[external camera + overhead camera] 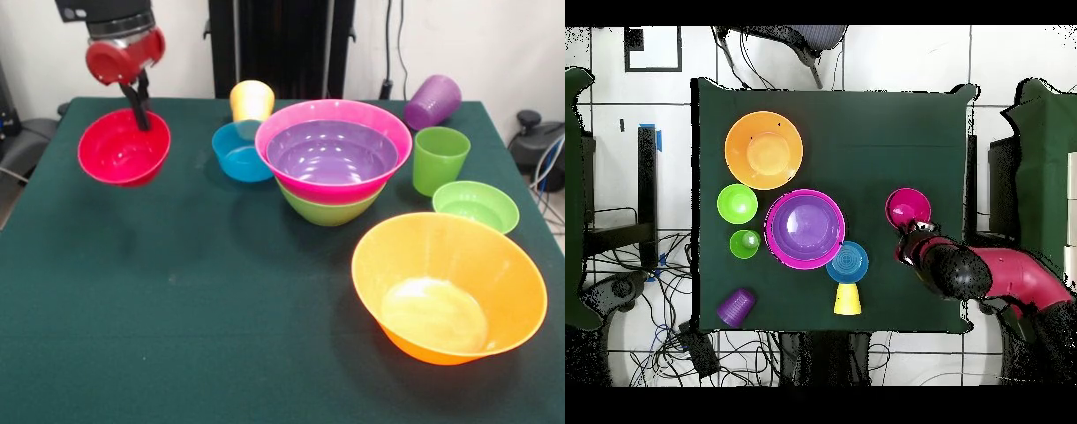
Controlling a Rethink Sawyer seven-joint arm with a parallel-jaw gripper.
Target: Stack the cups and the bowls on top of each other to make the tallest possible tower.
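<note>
My gripper [140, 122] is shut on the far rim of the small red bowl [122, 150] and holds it well above the table at the left; both also show in the overhead view, gripper [911, 234], red bowl [908, 207]. The tower [334, 163] is a medium green bowl [327, 210] holding a large pink bowl [291, 119] with a medium purple bowl [331, 152] inside. A small blue bowl [237, 152] touches its left side. A yellow-orange cup [252, 99] lies on its side behind the blue bowl. A green cup [440, 159] stands upright and a purple cup [433, 100] lies tipped.
A large orange bowl [448, 287] sits at the near right, with a small light green bowl [475, 205] behind it. The green cloth table [177, 336] runs open from the near left to under the red bowl. Cables lie off the table's right edge.
</note>
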